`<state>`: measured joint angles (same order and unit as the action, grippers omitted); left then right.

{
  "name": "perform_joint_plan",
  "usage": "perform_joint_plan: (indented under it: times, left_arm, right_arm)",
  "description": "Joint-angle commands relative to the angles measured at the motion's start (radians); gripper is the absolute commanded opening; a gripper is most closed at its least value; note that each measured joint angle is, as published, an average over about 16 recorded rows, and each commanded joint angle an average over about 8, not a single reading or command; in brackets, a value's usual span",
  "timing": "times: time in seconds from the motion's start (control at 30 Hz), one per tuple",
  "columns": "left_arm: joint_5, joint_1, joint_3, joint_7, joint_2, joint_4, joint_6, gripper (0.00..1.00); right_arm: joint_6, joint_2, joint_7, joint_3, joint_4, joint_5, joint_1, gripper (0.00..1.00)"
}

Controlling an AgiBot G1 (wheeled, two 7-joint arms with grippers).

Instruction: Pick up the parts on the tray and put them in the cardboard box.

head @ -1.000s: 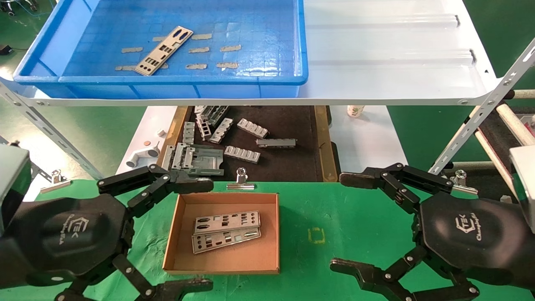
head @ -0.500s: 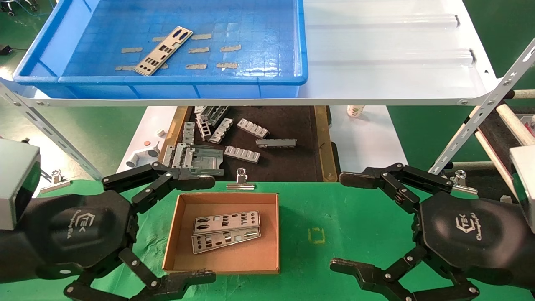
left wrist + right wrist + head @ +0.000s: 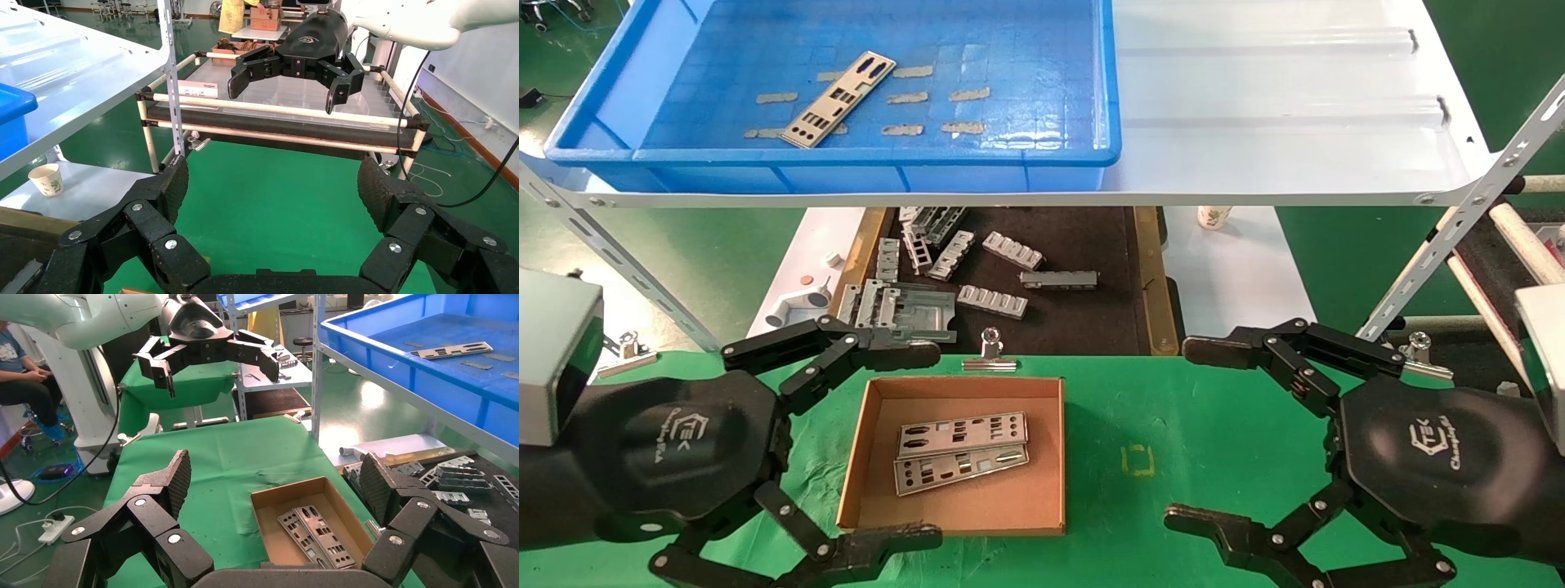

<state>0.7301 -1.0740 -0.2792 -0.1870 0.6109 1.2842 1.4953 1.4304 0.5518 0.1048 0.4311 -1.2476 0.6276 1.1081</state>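
One silvery punched part lies on the floor of the blue tray on the upper shelf; it also shows far off in the right wrist view. Two more parts lie overlapped inside the cardboard box on the green table, seen too as parts in the box. My left gripper hangs open at the box's left side, holding nothing. My right gripper is open over the green mat to the box's right, also holding nothing.
Tan tape scraps dot the tray floor. Below the white shelf, a black mat carries grey ribbed brackets. A metal clip sits at the box's far edge. Slanted shelf struts stand at right.
My left gripper has shifted slightly right and toward the box, staying open. The right gripper and all parts are unmoved.
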Motion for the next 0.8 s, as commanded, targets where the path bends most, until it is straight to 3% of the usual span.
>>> perform_joint_plan:
  times: [0.03,0.8]
  left_arm:
    - [0.0,0.0,-0.001,0.0,0.0,-0.001,0.0,1.0]
    - [0.002,-0.002,-0.002,0.002,0.002,-0.003,0.0,1.0]
  right_arm:
    - [0.0,0.0,0.0,0.0,0.0,0.0,0.0,1.0]
    - [0.0,0.0,0.0,0.0,0.0,0.0,0.0,1.0]
